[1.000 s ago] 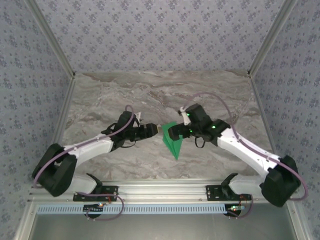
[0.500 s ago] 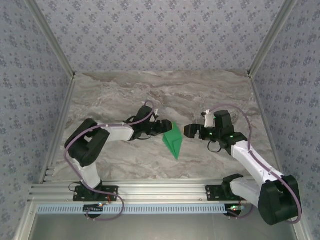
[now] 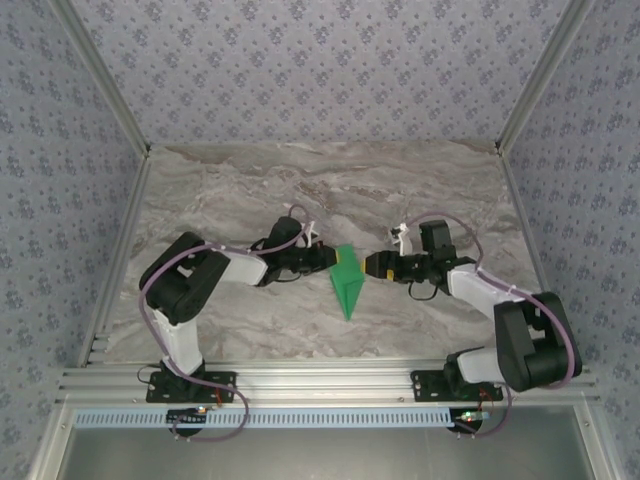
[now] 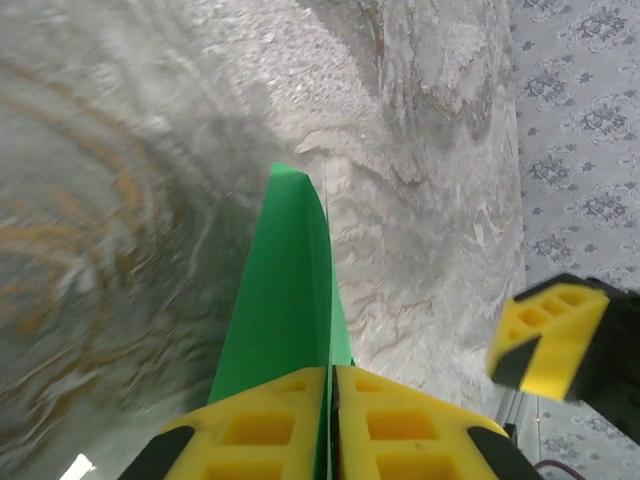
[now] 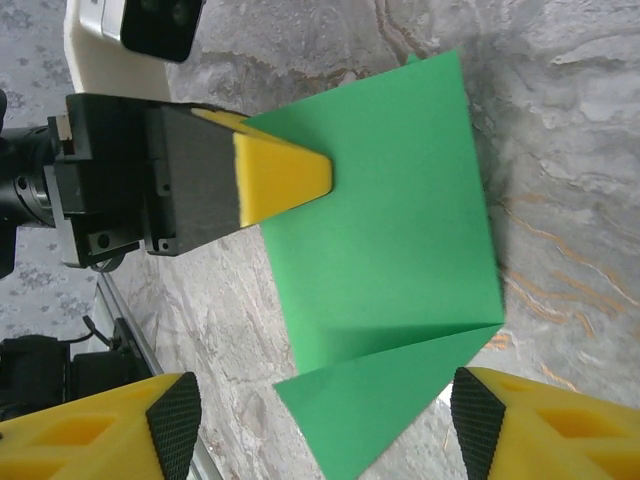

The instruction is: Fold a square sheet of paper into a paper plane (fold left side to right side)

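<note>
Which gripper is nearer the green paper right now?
Left. The left gripper is shut on the paper at its left edge; the right gripper is open just off its right edge, not gripping it.

Paper plane (image 4: 285, 290) end inside left tool (image 4: 331, 385)
</note>
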